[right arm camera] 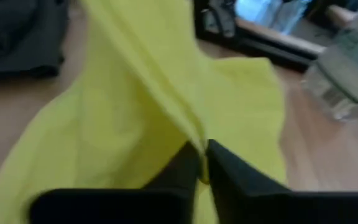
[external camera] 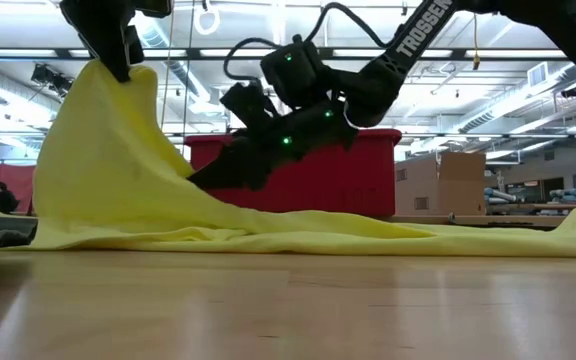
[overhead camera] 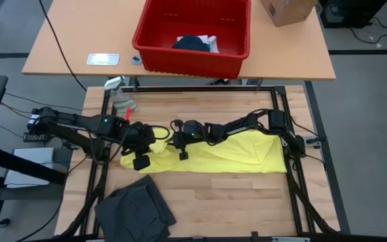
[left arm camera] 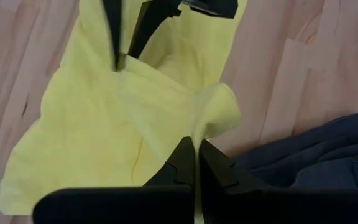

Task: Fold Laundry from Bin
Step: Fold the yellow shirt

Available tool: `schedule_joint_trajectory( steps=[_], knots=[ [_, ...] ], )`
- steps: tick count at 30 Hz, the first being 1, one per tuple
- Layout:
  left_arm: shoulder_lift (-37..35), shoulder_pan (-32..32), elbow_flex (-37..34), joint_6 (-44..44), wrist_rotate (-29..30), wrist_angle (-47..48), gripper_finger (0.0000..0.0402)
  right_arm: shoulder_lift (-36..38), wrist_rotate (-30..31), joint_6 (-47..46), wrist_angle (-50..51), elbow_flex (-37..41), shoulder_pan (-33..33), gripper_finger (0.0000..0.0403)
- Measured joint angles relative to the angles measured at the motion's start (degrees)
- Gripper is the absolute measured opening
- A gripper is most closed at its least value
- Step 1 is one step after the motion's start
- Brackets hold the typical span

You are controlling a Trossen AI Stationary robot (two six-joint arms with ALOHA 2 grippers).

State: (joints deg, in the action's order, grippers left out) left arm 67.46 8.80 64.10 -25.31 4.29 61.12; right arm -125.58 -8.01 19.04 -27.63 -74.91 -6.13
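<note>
- The yellow garment point(overhead camera: 230, 153) lies spread along the middle of the wooden bench point(overhead camera: 234, 195). Most of it is flat; its left end is lifted off the wood into a peak.
- The left claw point(left arm camera: 196, 163) has its fingers pressed together on a fold of the yellow garment and holds that raised left end up.
- The right claw point(right arm camera: 202, 163) sits just beside the left one, over the cloth's middle-left part. Its fingers pinch a ridge of the same yellow garment, almost closed.
- In the low view the right arm carries white lettering that reads "TROSSEN" point(external camera: 420, 24).
- A dark grey garment point(overhead camera: 134, 205) lies crumpled at the near left corner of the bench, apart from the yellow one.
- The red bin point(overhead camera: 195, 48) stands on a second, tan table point(overhead camera: 72, 40) beyond the bench. Inside it lie a dark blue garment point(overhead camera: 191, 43) and a bit of white cloth point(overhead camera: 211, 42) touching it.
- A brown cardboard box point(overhead camera: 287, 11) stands on the tan table to the right of the bin; any print on it cannot be read.
- A clear plastic container point(overhead camera: 119, 93) lies at the bench's far left corner.
</note>
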Motion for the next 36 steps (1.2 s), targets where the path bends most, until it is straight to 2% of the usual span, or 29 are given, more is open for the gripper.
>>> schedule_joint_trajectory(
  steps=[2,5,7,10,14,16,19,23,29,32,36],
  knots=[
    [0.00,0.00,0.00,0.44,0.44,0.03,0.0006,0.02,-1.43,-0.14,1.33,0.00,0.00,0.0014],
    [0.00,0.00,0.00,-1.04,3.18,0.79,0.0007,1.63,0.57,-5.21,6.34,0.00,0.12,0.0012],
    [0.00,0.00,0.00,-7.45,5.62,1.43,0.0007,4.78,2.56,-8.68,12.08,0.02,0.46,0.0007],
    [-0.02,-1.20,-0.92,-16.41,5.25,2.40,0.0004,11.54,3.00,-13.99,22.14,-0.02,0.76,0.0006],
    [0.00,-1.64,-4.74,-24.72,5.11,2.01,0.0003,19.81,-4.96,-22.11,35.11,-0.04,0.47,0.0004],
    [0.00,-1.59,-6.98,-28.28,5.08,0.41,0.0002,22.34,-9.28,-24.20,37.80,-0.04,0.46,0.0004],
    [0.04,-1.62,-9.77,-32.68,5.09,-3.89,0.0002,23.07,-12.78,-28.15,38.02,-0.07,0.55,0.0003],
    [0.04,-1.57,-8.57,-34.29,4.94,-4.52,0.0001,21.10,-17.73,-36.06,37.48,-0.04,0.87,0.0002],
    [-0.02,-3.19,-7.67,-29.34,5.12,0.50,0.0001,16.06,-14.81,-41.23,33.74,0.00,0.68,0.0002],
    [0.05,-6.80,-10.52,-24.95,5.09,1.85,0.0001,12.90,-13.95,-43.46,29.99,-0.02,-2.17,0.0002],
    [0.09,-14.56,-16.30,-21.90,5.35,-1.99,0.0001,8.29,-14.88,-45.07,25.86,0.00,-6.05,0.0002]
  ],
)
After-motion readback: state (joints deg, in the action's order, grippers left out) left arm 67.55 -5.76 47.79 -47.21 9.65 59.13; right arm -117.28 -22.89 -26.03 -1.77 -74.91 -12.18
